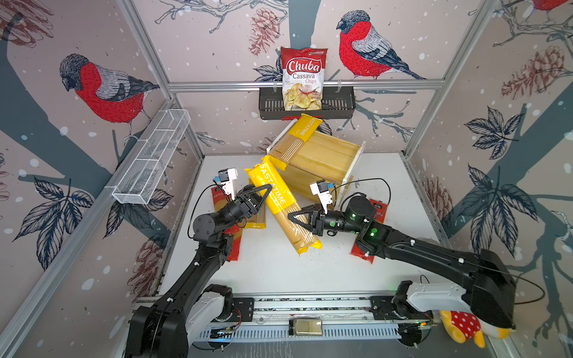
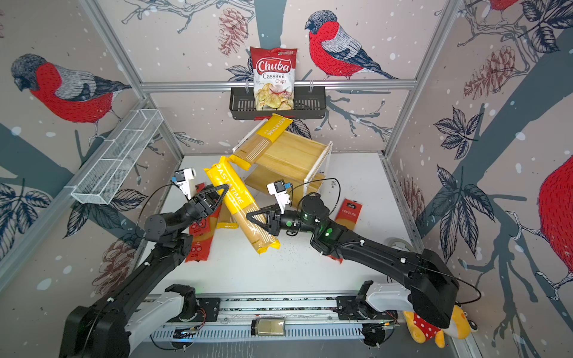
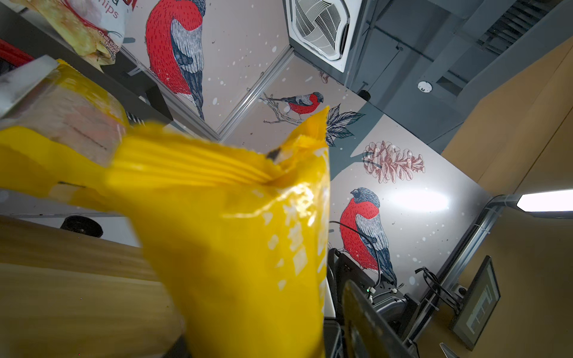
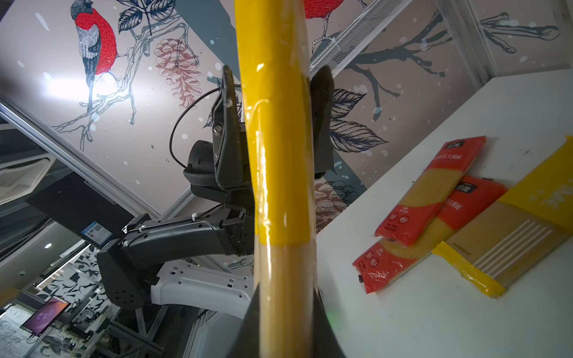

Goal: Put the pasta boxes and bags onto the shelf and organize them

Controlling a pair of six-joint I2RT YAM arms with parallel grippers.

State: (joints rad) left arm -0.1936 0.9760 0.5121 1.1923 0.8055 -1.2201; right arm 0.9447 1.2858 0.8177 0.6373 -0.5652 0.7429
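A yellow PASTATIME pasta bag [image 1: 279, 201] hangs tilted above the table in both top views. My right gripper [image 1: 293, 217] is shut on its clear lower part [image 4: 285, 279]. My left gripper [image 1: 267, 189] straddles its yellow upper part, open, with one finger [image 3: 366, 322] standing off the film. A second yellow bag [image 1: 294, 139] lies across the top board of the wooden shelf [image 1: 331, 152]. On the table lie two red packs [image 4: 434, 192], a third yellow bag [image 4: 511, 235] and, under my right arm, another red pack [image 1: 378, 207].
A Chuba chips bag [image 1: 304, 77] stands in the black basket [image 1: 338, 105] on the back wall, just above the shelf. A white wire mesh tray [image 1: 152, 158] hangs on the left wall. A plush toy [image 1: 465, 328] lies by the right arm's base.
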